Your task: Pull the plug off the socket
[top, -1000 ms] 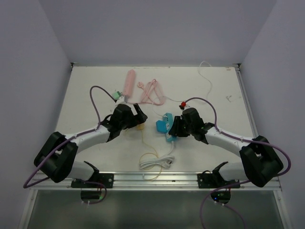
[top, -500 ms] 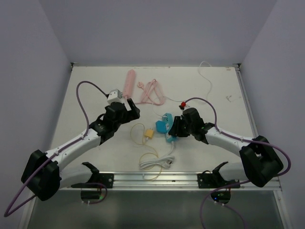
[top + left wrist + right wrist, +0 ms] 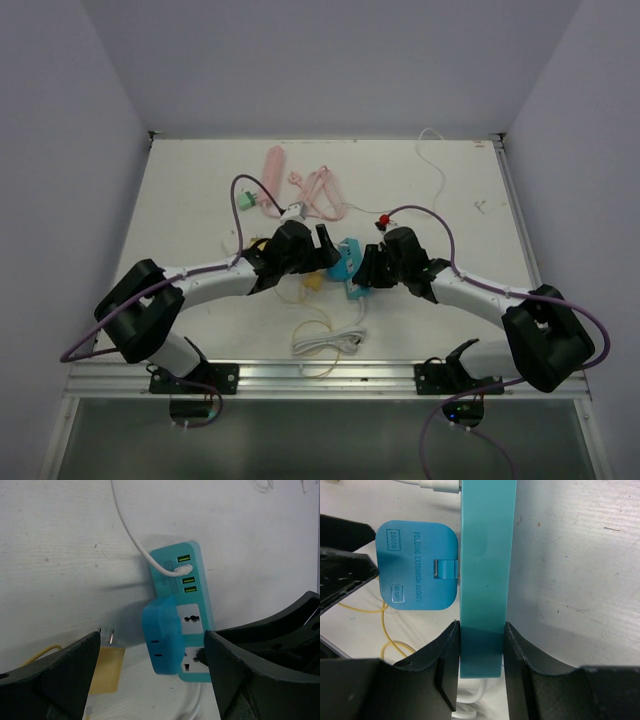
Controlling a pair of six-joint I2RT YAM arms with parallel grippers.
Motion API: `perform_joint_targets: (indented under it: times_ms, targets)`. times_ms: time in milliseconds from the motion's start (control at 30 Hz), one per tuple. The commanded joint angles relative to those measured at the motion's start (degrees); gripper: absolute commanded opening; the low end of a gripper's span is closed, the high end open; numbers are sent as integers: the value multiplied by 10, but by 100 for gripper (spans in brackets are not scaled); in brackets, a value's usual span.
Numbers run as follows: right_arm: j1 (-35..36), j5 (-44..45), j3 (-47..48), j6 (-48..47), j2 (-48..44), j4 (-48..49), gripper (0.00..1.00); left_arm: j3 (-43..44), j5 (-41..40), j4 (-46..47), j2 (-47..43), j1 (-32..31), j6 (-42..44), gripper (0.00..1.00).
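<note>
A teal power strip lies on the white table, also in the top view. A blue folding plug sits in a socket on its side, also in the left wrist view. My right gripper is shut on the near end of the strip. My left gripper is open, its fingers spread either side of the blue plug without touching it. In the top view my left gripper and right gripper face each other across the strip.
A loose yellow plug with its yellow cable lies just left of the blue plug. The strip's white cable is coiled near the front edge. A pink power strip and pink cord lie at the back.
My left gripper left the yellow plug lying on the table, swung back-left, then came right to straddle the blue plug. The right arm has held still on the strip.
</note>
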Motion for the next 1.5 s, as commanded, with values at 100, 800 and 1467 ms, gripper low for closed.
perform_joint_targets:
  times_ms: [100, 800, 1467]
  targets:
    - [1, -6, -20, -15, -1, -21, 0, 50, 52, 58, 62, 1, -54, 75]
    - [1, 29, -18, -9, 6, -39, 0, -1, 63, 78, 50, 3, -80, 0]
    - [-39, 59, -30, 12, 13, -66, 0, -96, 71, 85, -71, 112, -84, 0]
